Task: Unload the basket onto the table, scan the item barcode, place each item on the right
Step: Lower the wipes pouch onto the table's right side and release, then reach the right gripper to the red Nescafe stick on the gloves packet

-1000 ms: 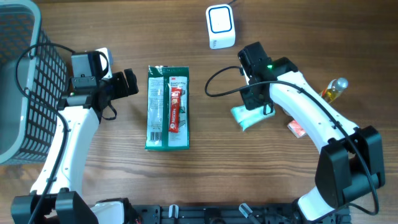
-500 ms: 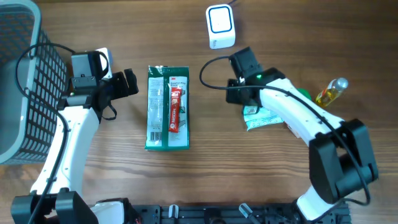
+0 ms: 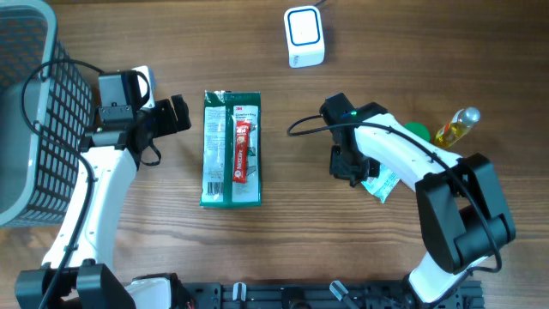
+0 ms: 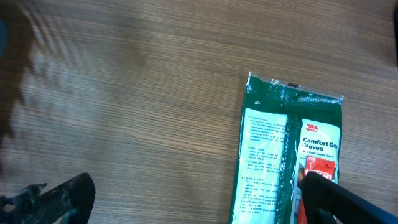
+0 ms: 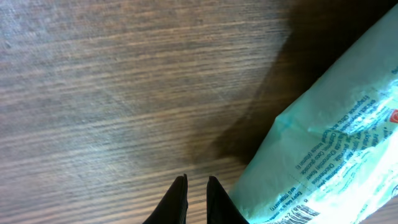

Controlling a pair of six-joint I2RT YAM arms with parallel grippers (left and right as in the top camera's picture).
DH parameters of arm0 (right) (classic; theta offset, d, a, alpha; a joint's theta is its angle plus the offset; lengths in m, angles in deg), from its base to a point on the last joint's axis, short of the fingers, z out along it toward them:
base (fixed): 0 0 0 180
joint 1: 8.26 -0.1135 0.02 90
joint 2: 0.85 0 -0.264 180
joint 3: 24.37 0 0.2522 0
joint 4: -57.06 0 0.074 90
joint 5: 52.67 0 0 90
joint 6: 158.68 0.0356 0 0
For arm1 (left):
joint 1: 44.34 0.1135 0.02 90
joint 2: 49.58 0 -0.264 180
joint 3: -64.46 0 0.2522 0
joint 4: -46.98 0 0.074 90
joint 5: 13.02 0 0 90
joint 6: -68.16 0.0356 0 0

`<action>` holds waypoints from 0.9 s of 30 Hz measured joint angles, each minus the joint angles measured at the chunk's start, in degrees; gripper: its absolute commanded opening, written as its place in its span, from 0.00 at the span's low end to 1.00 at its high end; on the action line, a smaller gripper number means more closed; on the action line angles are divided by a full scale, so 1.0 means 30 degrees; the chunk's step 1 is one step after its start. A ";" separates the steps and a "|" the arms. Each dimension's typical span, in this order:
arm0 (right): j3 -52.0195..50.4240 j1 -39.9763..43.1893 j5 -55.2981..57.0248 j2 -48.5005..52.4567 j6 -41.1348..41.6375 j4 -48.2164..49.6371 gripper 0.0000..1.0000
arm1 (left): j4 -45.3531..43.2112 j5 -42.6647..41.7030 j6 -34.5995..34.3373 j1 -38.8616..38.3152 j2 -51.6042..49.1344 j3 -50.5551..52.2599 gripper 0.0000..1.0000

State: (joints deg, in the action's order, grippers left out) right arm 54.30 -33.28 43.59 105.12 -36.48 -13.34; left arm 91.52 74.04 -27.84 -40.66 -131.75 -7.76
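Just beside near-closed right jaws: mint packet (image 5: 323, 143).

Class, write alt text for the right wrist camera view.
A pale green crinkled plastic packet with small print fills the right side, over a brown wooden table. Two dark fingers, almost closed, jut from the bottom edge beside it.

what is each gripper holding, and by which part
Nothing that shows: the left gripper is open and empty, the right gripper is nearly shut on air, the pale green packet beside its tips.
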 measured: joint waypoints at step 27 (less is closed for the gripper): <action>0.3563 -0.9544 -0.0525 0.0758 0.3978 1.0921 0.26 | 0.0000 0.0000 0.0000 0.0000 0.0000 -0.0007 1.00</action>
State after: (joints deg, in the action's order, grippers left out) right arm 64.99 -61.91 42.02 107.39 -24.54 19.42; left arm 91.52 74.04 -27.84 -40.66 -131.75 -7.78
